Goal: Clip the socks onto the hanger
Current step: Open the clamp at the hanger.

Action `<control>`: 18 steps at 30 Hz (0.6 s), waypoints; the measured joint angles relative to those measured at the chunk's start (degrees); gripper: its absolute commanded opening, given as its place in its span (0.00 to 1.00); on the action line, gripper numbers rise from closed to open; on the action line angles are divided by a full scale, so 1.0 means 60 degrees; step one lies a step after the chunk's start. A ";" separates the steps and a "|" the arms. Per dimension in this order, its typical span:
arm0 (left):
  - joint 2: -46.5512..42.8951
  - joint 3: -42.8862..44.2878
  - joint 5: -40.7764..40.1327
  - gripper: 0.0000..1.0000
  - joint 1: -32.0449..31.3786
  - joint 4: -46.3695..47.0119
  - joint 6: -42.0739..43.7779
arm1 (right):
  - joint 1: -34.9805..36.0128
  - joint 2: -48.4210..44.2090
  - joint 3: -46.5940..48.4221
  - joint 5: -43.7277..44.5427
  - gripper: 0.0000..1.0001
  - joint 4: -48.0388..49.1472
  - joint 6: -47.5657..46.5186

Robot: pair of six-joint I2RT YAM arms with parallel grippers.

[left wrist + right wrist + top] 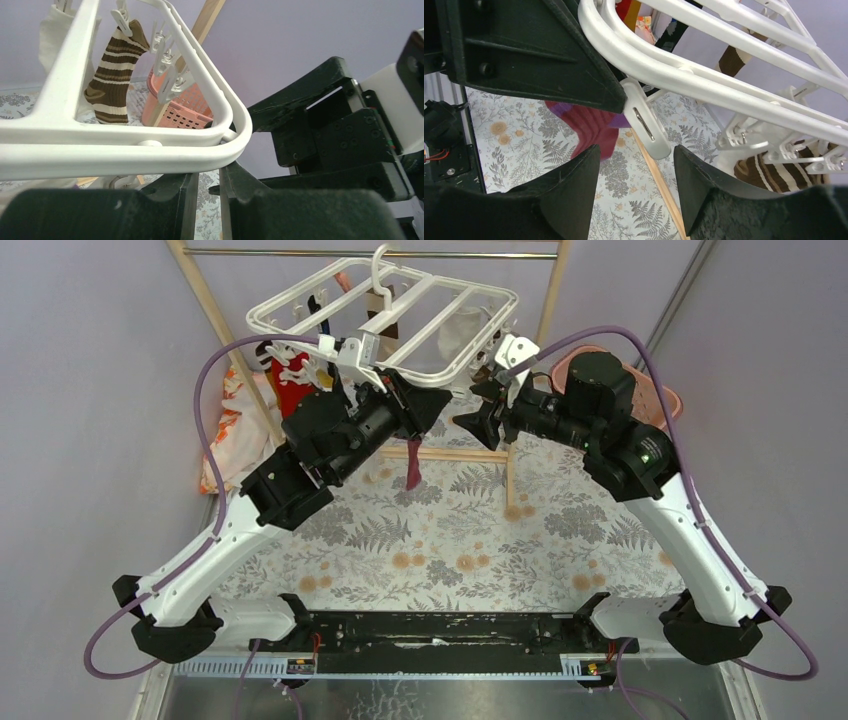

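At 6 o'clock in the overhead view, both arm bases bolted to the near edge of the fern-print table (450, 540). Further up toward 12 o'clock, left gripper (418, 410) raised just under the front bar of the hanger (440, 362), closed down narrow but empty, a dark red sock (412, 468) near it dangling straight down, clear of the table. Just at its 3 o'clock, right gripper (485, 408) facing it, spread wide and holding nothing. From the right wrist camera, one white clip (647, 125) hanging off the front bar, framed between the spread fingers, just beside the dark red sock. Behind these, hanger frame tilted, hook up at the metal rod (300, 253) of the wooden rack (215, 315). Under the frame, a brown-striped sock (112, 75) and a white sock (462, 332) clipped toward the far side, a red sock (292, 385) hanging near the 10 o'clock corner. Farthest out, pink basket (672, 400) at 2 o'clock, orange-and-white cloth (228, 430) at 10 o'clock.
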 measured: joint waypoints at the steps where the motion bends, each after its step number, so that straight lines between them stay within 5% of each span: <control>1: 0.0007 0.0022 0.0026 0.00 0.0000 -0.0011 0.0000 | 0.0000 0.0051 0.0011 -0.0055 0.63 -0.0004 -0.0004; 8: 0.0004 0.0022 0.0124 0.00 0.0000 -0.0018 -0.0007 | 0.0000 0.0382 0.0215 -0.0102 0.62 -0.0007 -0.0095; 18: -0.0058 0.0018 0.0135 0.00 0.0000 -0.0022 -0.0015 | 0.0000 0.0721 0.0659 -0.0131 0.35 -0.0018 -0.0208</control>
